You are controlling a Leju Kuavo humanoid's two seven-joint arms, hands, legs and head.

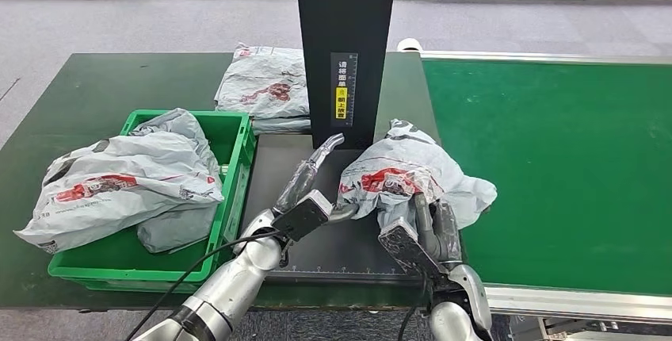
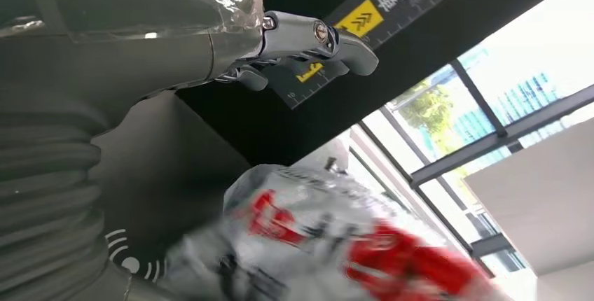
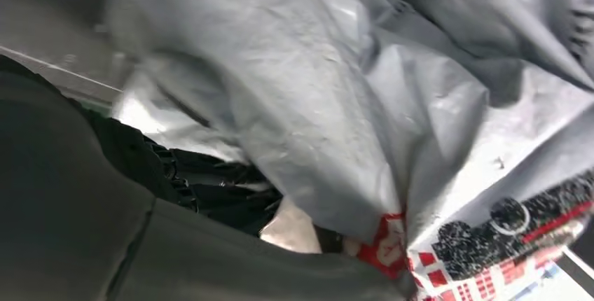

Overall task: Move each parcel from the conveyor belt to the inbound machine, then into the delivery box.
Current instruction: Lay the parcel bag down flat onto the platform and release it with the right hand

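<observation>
Right hand (image 1: 424, 234): fingers wrapped into the near edge of the grey parcel (image 1: 412, 174), gripping it.
Left hand (image 1: 311, 186): fingers stretched out and apart, holding nothing, just beside the parcel over the dark scanner plate (image 1: 273, 159).
Parcel: partly on the plate, partly on the green conveyor belt (image 1: 555, 159).
Green crate (image 1: 234, 131): on the bench (image 1: 87, 95), holds bagged parcels (image 1: 127, 178).
Behind the black column (image 1: 345, 40): another flat parcel (image 1: 265, 87).

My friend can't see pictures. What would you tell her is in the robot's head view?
The robot's right hand grips a crumpled grey parcel at the edge of the green conveyor belt, beside the black inbound machine. Its left hand reaches over the machine's dark plate, and a green delivery box on the left holds more parcels.
</observation>
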